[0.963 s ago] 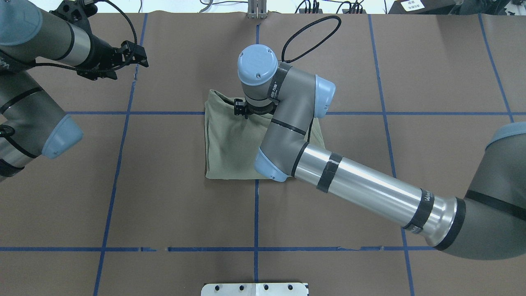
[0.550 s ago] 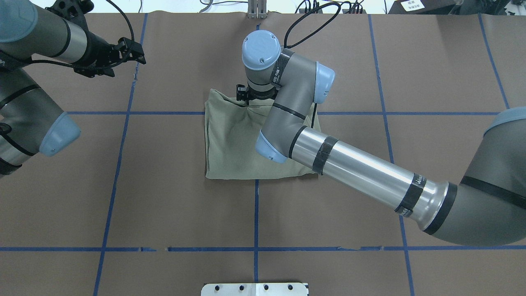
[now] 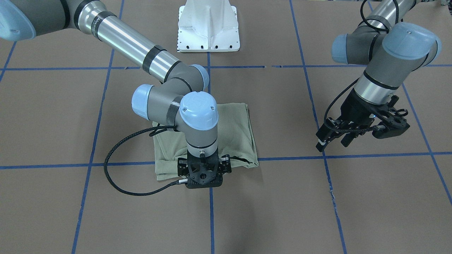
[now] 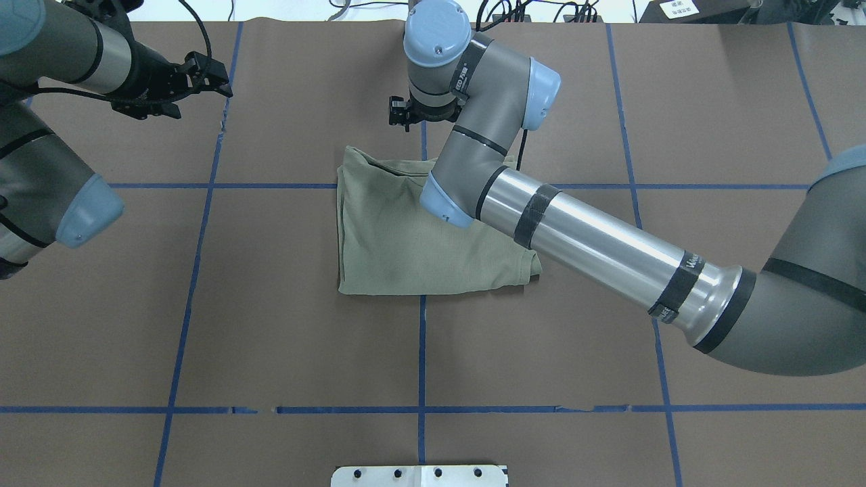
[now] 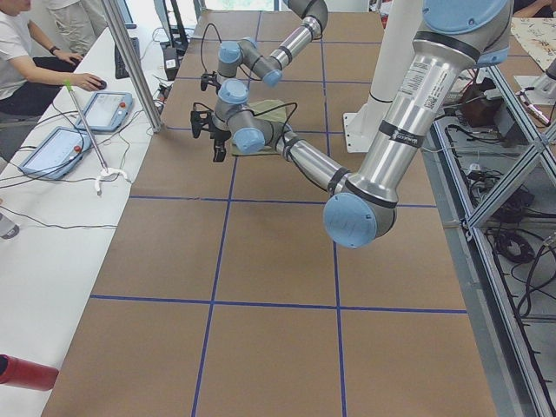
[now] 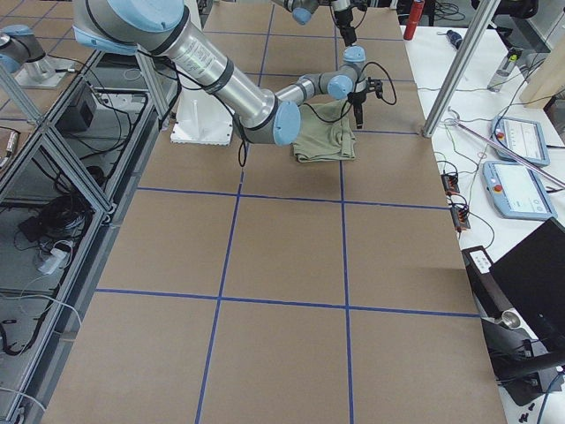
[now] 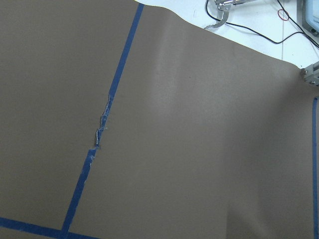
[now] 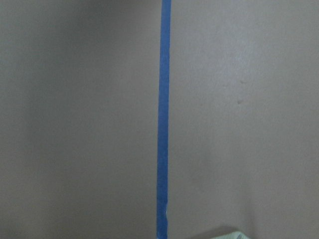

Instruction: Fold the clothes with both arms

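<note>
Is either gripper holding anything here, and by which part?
Nothing is held. The shirt lies flat; the right gripper hangs just past its edge, and the left gripper is far off to the side, jaws open.

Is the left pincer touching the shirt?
No, the left pincer hangs well apart from the folded shirt, off to its side.

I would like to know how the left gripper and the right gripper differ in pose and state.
The left gripper is tilted over bare table, away from the shirt; the right gripper points straight down by the shirt's far edge. The left gripper's fingers stand apart, open; the right gripper's do too. Both are black; neither visibly holds the shirt.
</note>
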Tool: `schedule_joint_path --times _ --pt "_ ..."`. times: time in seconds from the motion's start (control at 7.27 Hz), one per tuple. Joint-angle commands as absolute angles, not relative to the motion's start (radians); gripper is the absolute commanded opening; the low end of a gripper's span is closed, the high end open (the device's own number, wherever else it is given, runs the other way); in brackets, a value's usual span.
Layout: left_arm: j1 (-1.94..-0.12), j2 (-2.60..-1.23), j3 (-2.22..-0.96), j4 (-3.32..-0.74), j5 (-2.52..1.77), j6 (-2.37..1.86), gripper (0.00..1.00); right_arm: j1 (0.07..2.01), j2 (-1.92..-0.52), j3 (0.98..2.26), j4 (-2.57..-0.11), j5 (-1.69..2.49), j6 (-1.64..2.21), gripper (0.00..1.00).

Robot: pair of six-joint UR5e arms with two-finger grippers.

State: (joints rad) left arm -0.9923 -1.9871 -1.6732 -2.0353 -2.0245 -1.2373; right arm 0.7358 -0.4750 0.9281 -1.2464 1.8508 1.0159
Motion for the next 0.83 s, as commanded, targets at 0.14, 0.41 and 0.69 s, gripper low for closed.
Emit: schedule_joint_path --times 0.14,0.41,0.69 --pt "-1.126 -1.839 -1.741 -2.036 -2.100 -0.859 1.00 0.957 -0.751 1.275 -1.417 2.081 0.753 1.00" --pt "-1.237 -1.700 -1.805 -1.997 -2.100 -0.532 1.00 1.088 -0.959 1.473 -1.515 2.166 0.578 1.00" --pt "-1.345 -1.587 -1.813 -1.968 -2.127 -0.242 1.00 1.225 -1.165 1.570 -1.519 2.251 0.394 1.00"
